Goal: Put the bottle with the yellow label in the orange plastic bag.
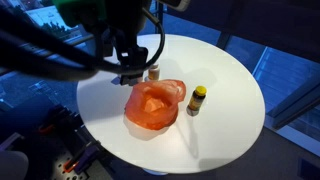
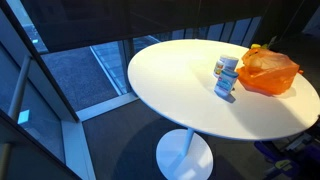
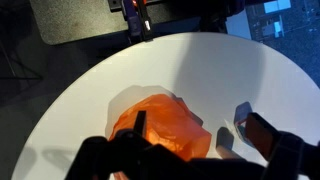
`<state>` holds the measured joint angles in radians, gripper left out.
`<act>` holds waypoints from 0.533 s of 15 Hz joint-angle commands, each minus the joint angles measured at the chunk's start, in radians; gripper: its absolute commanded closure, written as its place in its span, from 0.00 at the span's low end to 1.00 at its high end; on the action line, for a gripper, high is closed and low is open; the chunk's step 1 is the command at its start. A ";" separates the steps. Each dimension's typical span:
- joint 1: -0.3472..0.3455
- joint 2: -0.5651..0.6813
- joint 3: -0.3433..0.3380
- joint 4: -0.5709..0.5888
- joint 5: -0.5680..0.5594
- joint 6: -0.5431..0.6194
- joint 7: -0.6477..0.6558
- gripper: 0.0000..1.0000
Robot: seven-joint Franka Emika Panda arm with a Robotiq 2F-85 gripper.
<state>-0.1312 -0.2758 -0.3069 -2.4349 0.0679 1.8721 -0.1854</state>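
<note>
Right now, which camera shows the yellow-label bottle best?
An exterior view: the yellow-label bottle stands in full sight, upright beside the orange bag. In an exterior view from elsewhere, the bag mostly hides it. The wrist view gives no clear sight of it.

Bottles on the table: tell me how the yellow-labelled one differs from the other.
Colour: the yellow-labelled bottle shows yellow over a dark base; the second bottle looks brownish with a pale cap. Position: the yellow-labelled bottle stands well away from the gripper; the second bottle stands close beside it. Shared: both are upright on the table, next to the orange bag, not in it.
</note>
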 commanded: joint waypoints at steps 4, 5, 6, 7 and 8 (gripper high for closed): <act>-0.026 0.003 0.024 0.004 0.006 -0.003 -0.006 0.00; -0.026 0.003 0.024 0.004 0.006 -0.003 -0.006 0.00; -0.024 0.004 0.031 0.006 0.002 -0.001 0.003 0.00; -0.024 0.004 0.039 0.006 -0.001 0.004 0.010 0.00; -0.020 0.004 0.050 0.008 -0.003 0.004 0.017 0.00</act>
<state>-0.1364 -0.2730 -0.2926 -2.4349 0.0679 1.8721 -0.1842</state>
